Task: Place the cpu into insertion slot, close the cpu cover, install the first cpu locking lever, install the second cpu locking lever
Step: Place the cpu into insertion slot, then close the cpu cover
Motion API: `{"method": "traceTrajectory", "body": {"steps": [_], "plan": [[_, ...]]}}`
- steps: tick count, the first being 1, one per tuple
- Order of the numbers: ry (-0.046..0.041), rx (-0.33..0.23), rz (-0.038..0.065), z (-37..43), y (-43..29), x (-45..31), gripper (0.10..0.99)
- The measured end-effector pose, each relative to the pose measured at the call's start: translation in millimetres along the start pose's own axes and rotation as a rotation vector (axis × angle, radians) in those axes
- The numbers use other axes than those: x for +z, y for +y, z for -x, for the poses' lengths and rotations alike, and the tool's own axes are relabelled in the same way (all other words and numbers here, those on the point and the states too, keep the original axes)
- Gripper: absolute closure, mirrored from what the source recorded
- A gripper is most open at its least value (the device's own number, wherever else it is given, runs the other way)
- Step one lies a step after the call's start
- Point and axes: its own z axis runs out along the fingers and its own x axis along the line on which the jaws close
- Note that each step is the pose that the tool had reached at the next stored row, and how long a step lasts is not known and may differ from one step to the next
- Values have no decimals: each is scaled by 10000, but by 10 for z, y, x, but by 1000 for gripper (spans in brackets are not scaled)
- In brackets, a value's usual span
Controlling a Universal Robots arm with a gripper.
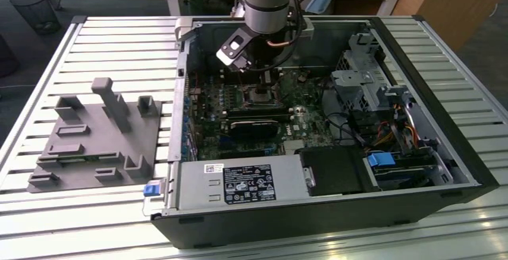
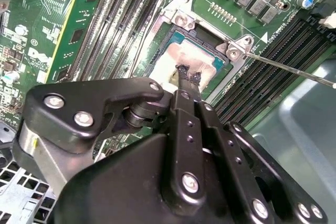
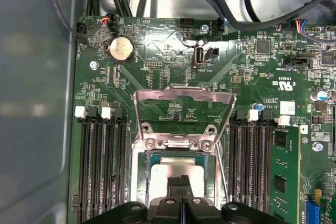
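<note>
Inside an open black computer case (image 1: pixel 317 224), the small square silver-topped cpu (image 3: pixel 176 167) lies flat, metal face up, in the black-rimmed square insertion slot (image 1: pixel 248 97) on the green circuit board (image 3: pixel 157 72). Being square, it has no long axis. The black gripper (image 3: pixel 181 181) has its jaws pressed together at the chip's top, hiding its middle; contact is hard to make out. The thin silvery cpu cover (image 3: pixel 184 94) stands hinged open beside it.
</note>
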Motion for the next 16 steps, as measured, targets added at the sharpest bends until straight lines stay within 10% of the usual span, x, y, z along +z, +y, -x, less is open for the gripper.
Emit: {"method": "traceTrajectory", "body": {"steps": [16], "plan": [[7,-1,-7,3,1,-30,980]]}}
